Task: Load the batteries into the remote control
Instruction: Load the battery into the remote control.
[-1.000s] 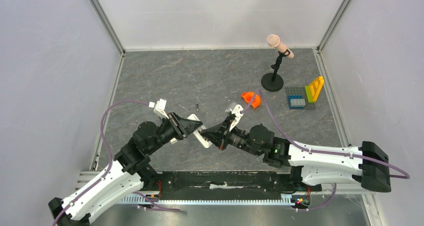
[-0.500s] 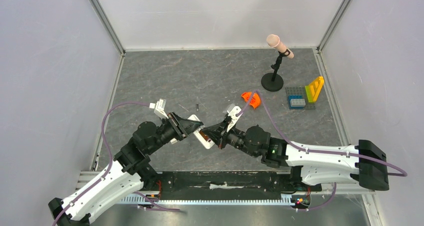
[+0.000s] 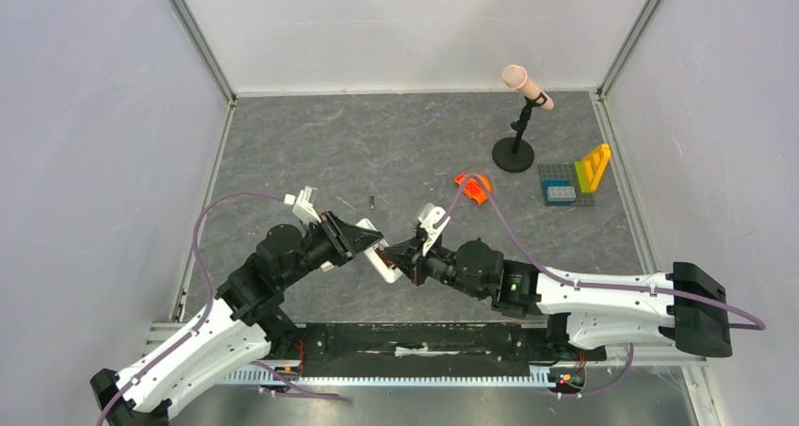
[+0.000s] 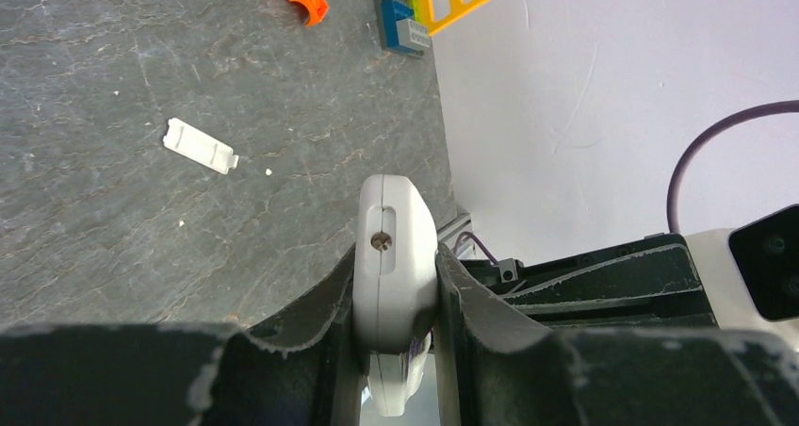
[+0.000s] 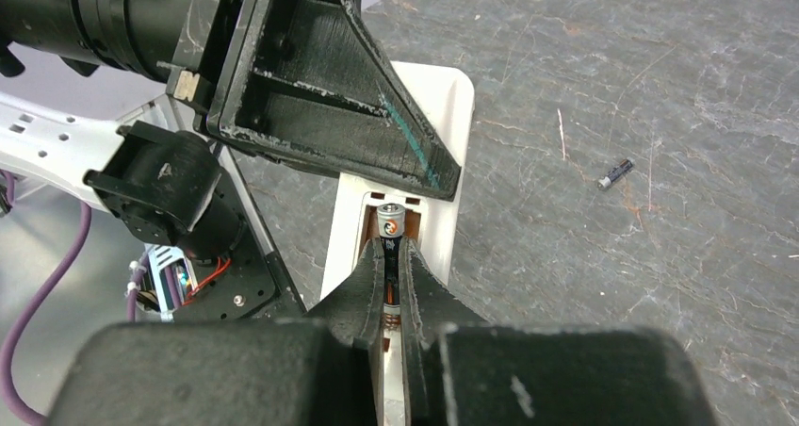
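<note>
The left claw (image 4: 396, 252) is squeezed tight on the sides of the long white plastic remote control (image 4: 391, 209) and holds it in the same spot as a second ago. The right claw (image 5: 393, 256) is pinched on a thin dark battery with an orange band (image 5: 391, 223), and it has moved in closer, so the battery's tip now sits in the remote's open slot. Another tiny dark battery (image 5: 617, 172) lies alone on the grey stone-look bench (image 5: 612, 68), well apart from both claws.
</note>
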`<act>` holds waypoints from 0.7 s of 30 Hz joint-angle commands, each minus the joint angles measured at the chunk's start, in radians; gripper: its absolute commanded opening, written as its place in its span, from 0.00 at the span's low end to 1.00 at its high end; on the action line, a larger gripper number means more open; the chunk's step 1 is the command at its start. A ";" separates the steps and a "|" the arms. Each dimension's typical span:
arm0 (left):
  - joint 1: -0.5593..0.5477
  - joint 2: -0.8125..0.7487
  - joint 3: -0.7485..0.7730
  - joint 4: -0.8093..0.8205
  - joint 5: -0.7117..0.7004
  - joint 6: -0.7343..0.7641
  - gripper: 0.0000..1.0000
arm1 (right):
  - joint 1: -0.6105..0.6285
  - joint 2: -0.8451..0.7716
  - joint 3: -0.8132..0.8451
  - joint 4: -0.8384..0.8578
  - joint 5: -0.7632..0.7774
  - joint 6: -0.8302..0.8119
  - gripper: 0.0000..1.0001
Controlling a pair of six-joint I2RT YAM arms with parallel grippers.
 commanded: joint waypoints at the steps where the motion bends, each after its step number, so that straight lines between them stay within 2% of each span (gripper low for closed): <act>1: 0.003 -0.001 0.057 0.034 -0.004 -0.017 0.02 | 0.001 0.013 0.019 -0.046 0.007 -0.031 0.01; 8: 0.003 0.007 0.061 0.034 0.001 -0.024 0.02 | 0.005 0.032 0.020 -0.069 0.001 -0.020 0.04; 14: 0.003 0.007 0.065 0.018 -0.002 -0.011 0.02 | 0.005 0.034 0.029 -0.102 0.077 0.014 0.07; 21: 0.003 0.010 0.066 0.014 0.002 -0.005 0.02 | 0.005 0.043 0.048 -0.133 0.093 0.028 0.15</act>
